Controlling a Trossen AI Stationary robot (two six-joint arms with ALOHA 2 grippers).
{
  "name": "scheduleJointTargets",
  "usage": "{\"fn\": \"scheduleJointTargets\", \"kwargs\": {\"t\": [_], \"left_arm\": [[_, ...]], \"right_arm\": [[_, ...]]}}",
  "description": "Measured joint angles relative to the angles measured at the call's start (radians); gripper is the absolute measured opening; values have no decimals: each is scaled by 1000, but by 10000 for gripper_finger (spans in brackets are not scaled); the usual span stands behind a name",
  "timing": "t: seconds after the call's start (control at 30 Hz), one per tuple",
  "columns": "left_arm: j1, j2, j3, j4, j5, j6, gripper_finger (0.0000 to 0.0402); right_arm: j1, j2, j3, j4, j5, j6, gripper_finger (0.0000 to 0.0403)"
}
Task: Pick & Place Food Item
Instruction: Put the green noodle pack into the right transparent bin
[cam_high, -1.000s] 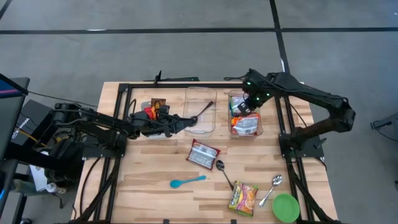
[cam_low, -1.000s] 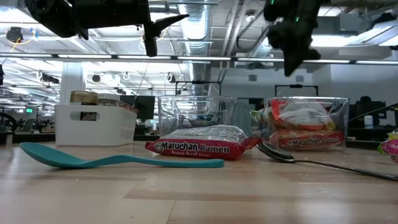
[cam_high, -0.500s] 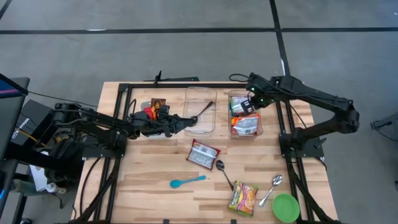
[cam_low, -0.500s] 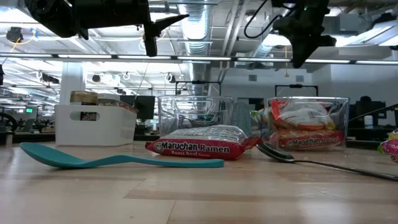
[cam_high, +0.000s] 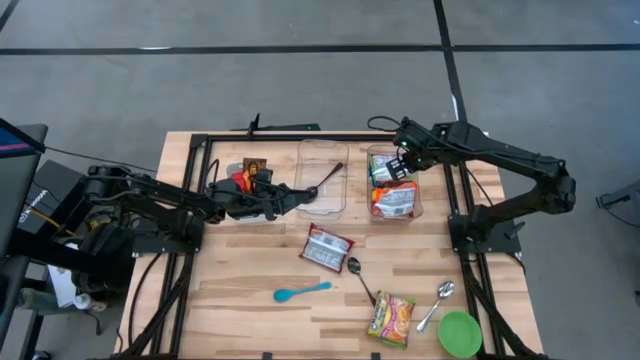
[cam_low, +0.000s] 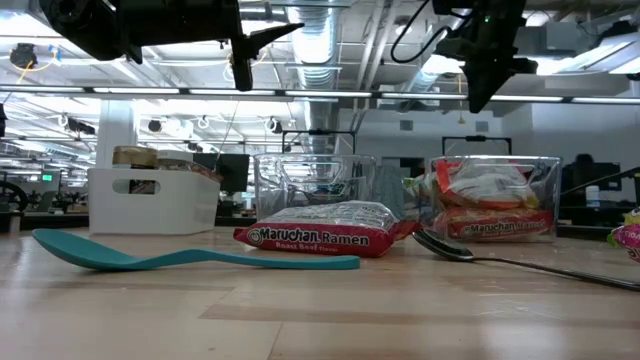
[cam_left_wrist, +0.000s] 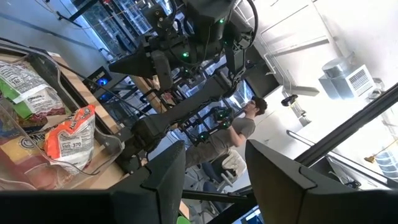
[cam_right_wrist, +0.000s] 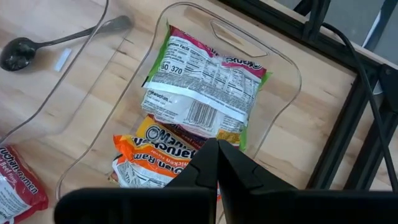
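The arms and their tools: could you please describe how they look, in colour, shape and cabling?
Both arms are matt black, built of slim jointed segments with black cables looped along them. The right arm shows small green lights near its wrist. The right tool ends in two dark tapered fingers, pressed together into a point. The left tool has two broad, flat black fingers with angular edges.

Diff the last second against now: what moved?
Only the right arm moved. Its end effector, shut and empty, lifted off the clear bin of ramen packets and drew back toward the table's far edge. Nothing was gripped or released. The left end effector stayed hovering partly open by the middle bin; the loose packets and spoons on the table lie as before.
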Motion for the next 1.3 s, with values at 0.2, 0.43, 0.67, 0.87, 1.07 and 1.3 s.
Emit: {"fn": "scheduleJointTargets", "kwargs": {"t": [0.2,0.43,0.67,0.87,1.07,1.3], "left_arm": [[0,0,0,0,0,0,163],[0,0,0,0,0,0,163],[0,0,0,0,0,0,163],[0,0,0,0,0,0,163],[0,0,0,0,0,0,163],[0,0,0,0,0,-6,163]], "right_arm": [[0,0,0,0,0,0,0],[0,0,0,8,15,0,0],[0,0,0,28,16,-8,0],[0,0,0,30,16,-9,0],[2,0,0,30,15,-35,0],[58,0,0,36,-9,-145,0]]}}
